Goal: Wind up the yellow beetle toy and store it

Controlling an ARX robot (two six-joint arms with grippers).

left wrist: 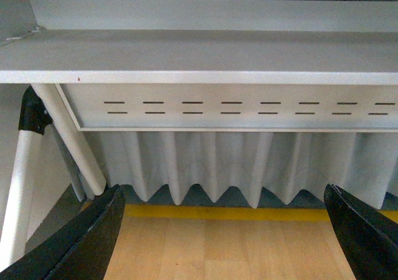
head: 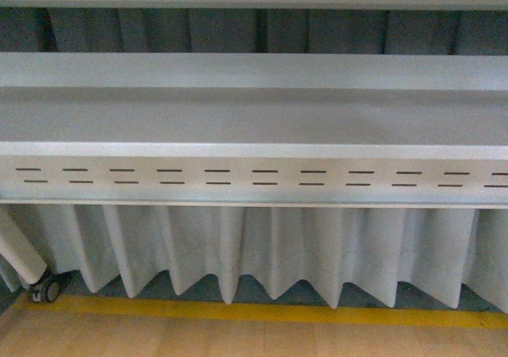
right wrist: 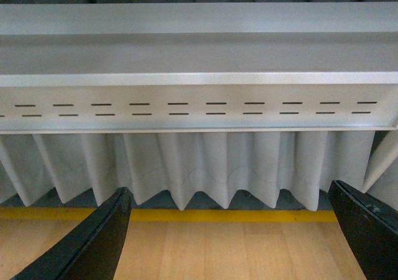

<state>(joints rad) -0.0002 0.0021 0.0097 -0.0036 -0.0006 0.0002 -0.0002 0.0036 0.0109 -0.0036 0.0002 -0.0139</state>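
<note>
Front view, scene: a grey metal table (head: 254, 119) with a slotted front panel, a pleated grey cloth skirt (head: 262, 246) hanging under it, a yellow floor stripe (head: 262, 311) and a pale wooden floor (head: 238, 341).
Front view, toy: the yellow beetle toy is not in sight, and neither are my arms.
Left wrist view, pincer: my left gripper (left wrist: 222, 196) is spread wide and holds nothing. Its black fingers (left wrist: 93, 236) frame the skirt and floor.
Left wrist view, surroundings: a white tubular table leg (left wrist: 68, 137) slants beside the panel. No toy here.
Right wrist view, pincer: my right gripper (right wrist: 230, 193) is also released wide and empty, facing the same panel and skirt.
Right wrist view, toy: absent.
Key relation: I cannot tell which way the toy lies from either pincer, how its long axis runs, or which arm is nearer. My guess is I must find it first.
Writing: no brand, label or text can be read, only two rows of short dark slots.
</note>
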